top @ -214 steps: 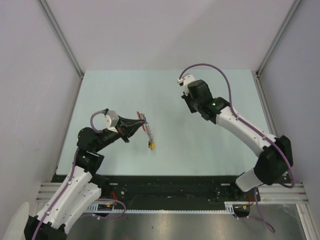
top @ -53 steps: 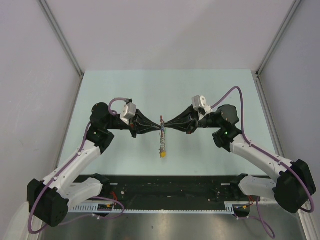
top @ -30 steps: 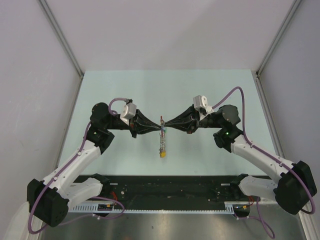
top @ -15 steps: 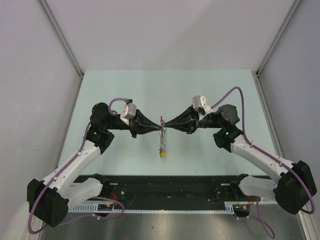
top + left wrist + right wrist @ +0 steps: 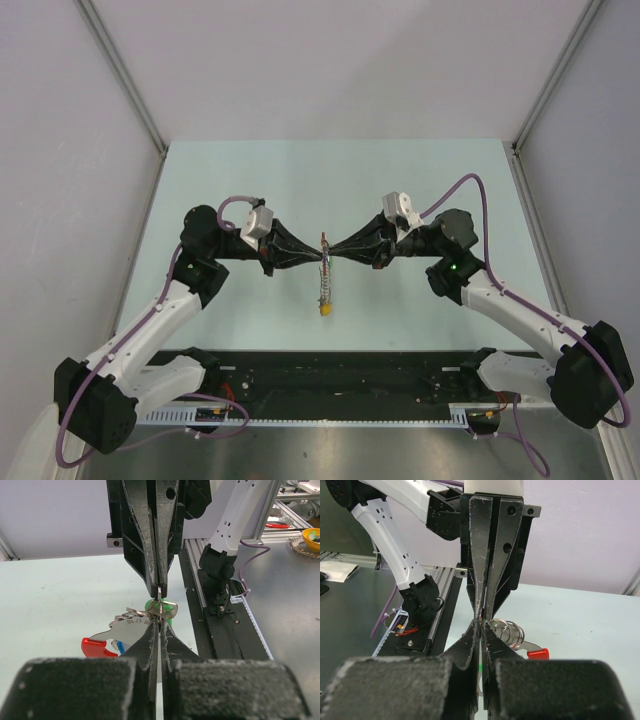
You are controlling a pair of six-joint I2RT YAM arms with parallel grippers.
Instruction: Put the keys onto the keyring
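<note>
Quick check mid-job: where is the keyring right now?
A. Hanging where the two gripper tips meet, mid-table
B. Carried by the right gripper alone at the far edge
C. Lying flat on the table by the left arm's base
A: in the top view the keyring dangles from the spot where the shut left gripper and the shut right gripper meet tip to tip.

- keyring (image 5: pixel 131 615): polished silvery metal loops, with a curved segment of glossy red plastic.
- key (image 5: pixel 172 614): smooth green plastic head, with shiny metal against it.
- jaws of both arms: matt black plastic, scuffed whitish-grey along the inner edges.
- counter (image 5: pixel 400 190): pale green, matt and smooth.
- arm shells (image 5: pixel 150 335): glossy white plastic with matt black joints; the cables have a smooth purple sheath.
</note>
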